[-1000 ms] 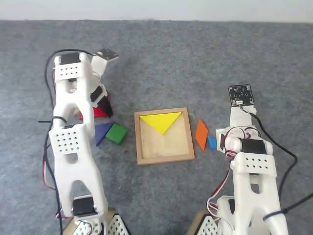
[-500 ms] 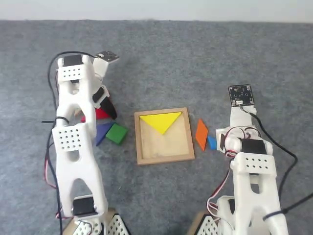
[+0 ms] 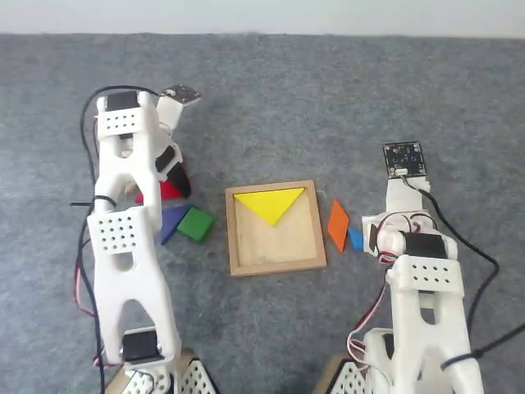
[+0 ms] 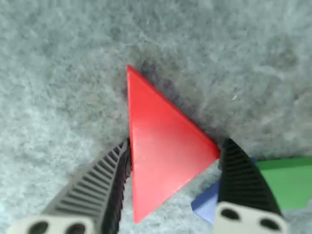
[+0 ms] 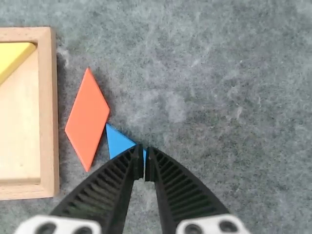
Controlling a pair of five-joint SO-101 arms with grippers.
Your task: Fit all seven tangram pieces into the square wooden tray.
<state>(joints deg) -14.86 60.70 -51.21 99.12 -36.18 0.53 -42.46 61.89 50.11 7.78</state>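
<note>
The left end effector (image 4: 175,146) is part open around the red triangle (image 4: 156,126), which lies flat on the worktop (image 3: 328,107). The right end effector (image 5: 145,148) is pressed together, its tips touching the blue triangle (image 5: 117,141) beside the orange parallelogram (image 5: 87,119). The wooden tray (image 3: 279,266) holds the yellow triangle (image 3: 269,203).

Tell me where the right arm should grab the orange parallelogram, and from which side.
Come straight down: the orange parallelogram lies flat on the carpet, so only its edges offer grip. Pinch across the two long parallel edges, in the half away from the blue triangle, which lies against its outer edge. The finger on the wooden tray side probably has little room.
</note>
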